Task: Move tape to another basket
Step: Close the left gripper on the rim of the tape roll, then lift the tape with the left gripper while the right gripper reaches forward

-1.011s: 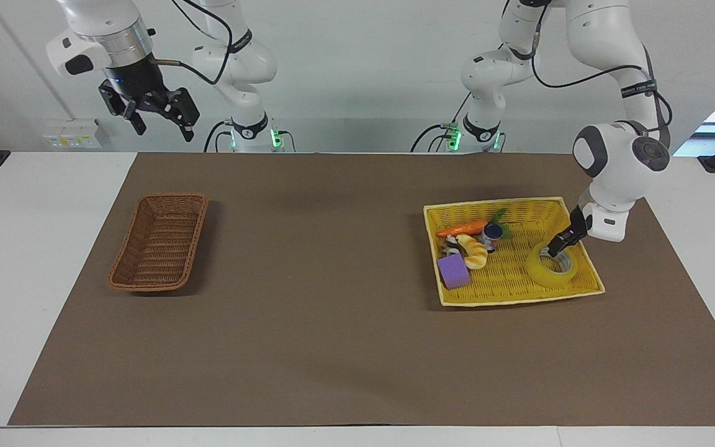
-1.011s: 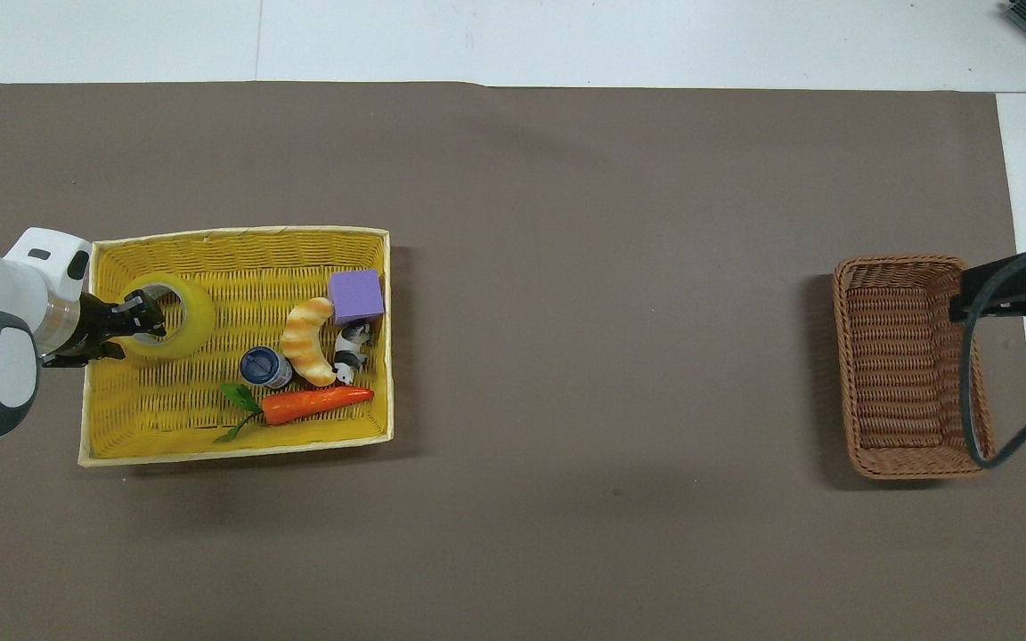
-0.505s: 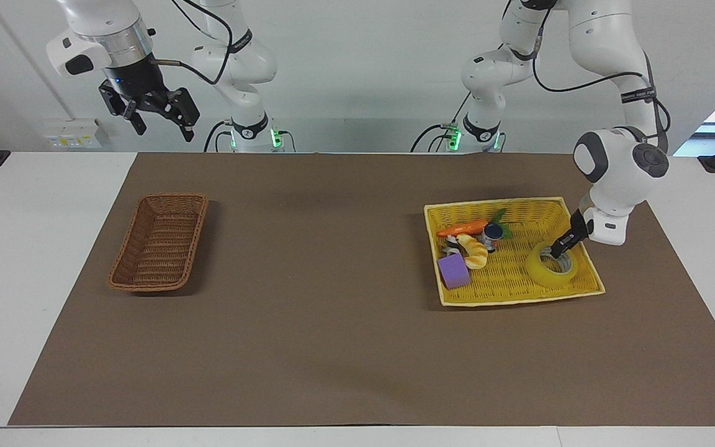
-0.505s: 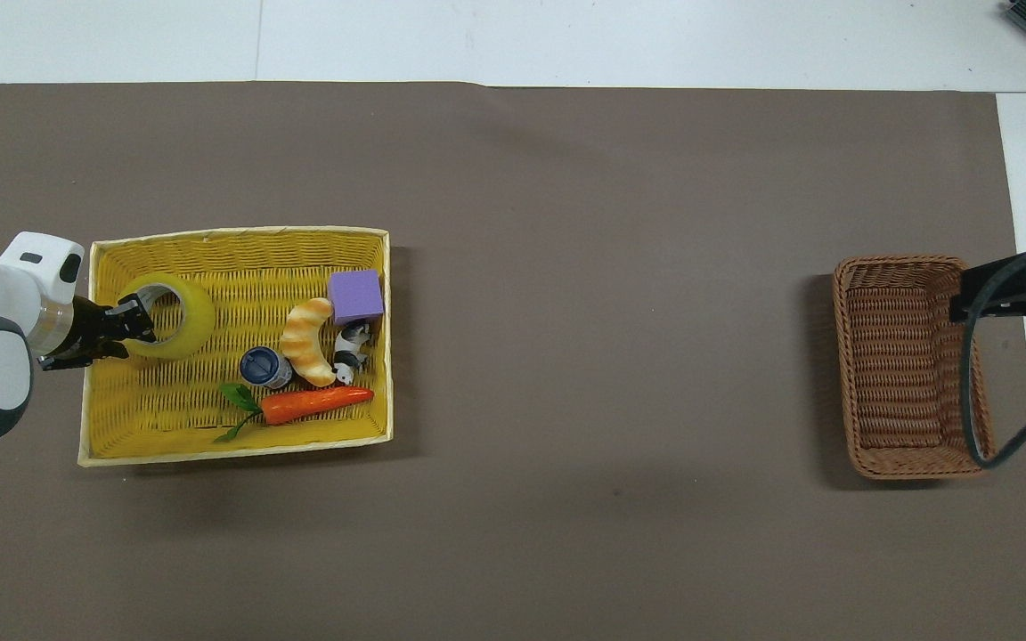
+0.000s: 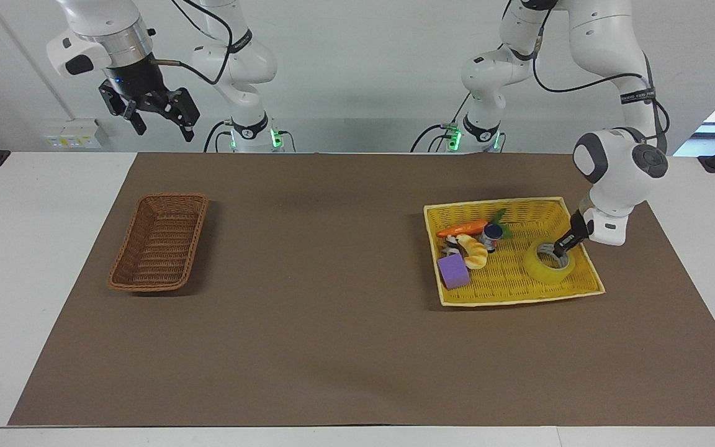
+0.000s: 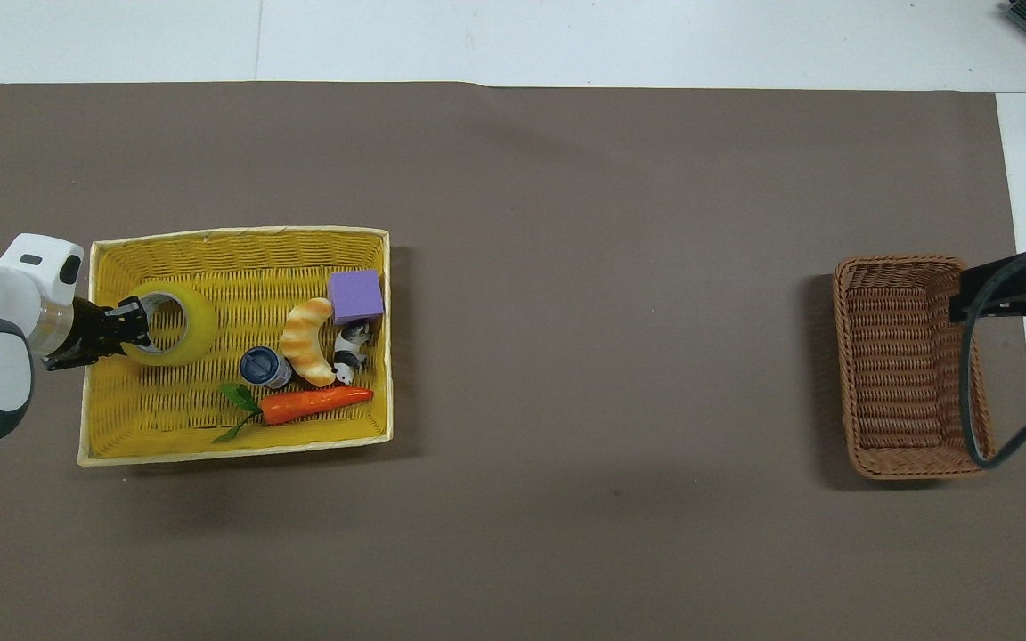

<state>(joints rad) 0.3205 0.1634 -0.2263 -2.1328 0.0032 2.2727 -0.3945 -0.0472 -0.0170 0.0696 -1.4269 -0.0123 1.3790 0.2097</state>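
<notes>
The tape [image 5: 548, 267] [image 6: 182, 331], a yellow translucent roll with a pale core, sits in the yellow basket [image 5: 494, 202] [image 6: 237, 233] at the left arm's end of the table. My left gripper [image 5: 560, 250] [image 6: 134, 328] reaches down into the roll's hole and is shut on the roll's wall, one finger inside and one outside. The roll looks tipped slightly up on the gripped side. The brown wicker basket [image 5: 159, 242] [image 6: 909, 365] stands empty at the right arm's end. My right gripper [image 5: 159, 119] waits high above the table edge near its base, open and holding nothing.
The yellow basket also holds a purple block [image 5: 454, 271], a croissant [image 5: 474, 251], a carrot [image 5: 462, 229], a small blue-lidded jar [image 5: 491, 234] and a black-and-white toy [image 6: 351, 345]. A brown mat [image 5: 332, 310] covers the table between the two baskets.
My left gripper closed on the tape's wall and drew back a little toward the basket's end rim. The roll shifted and tipped slightly with it. The right arm stayed put.
</notes>
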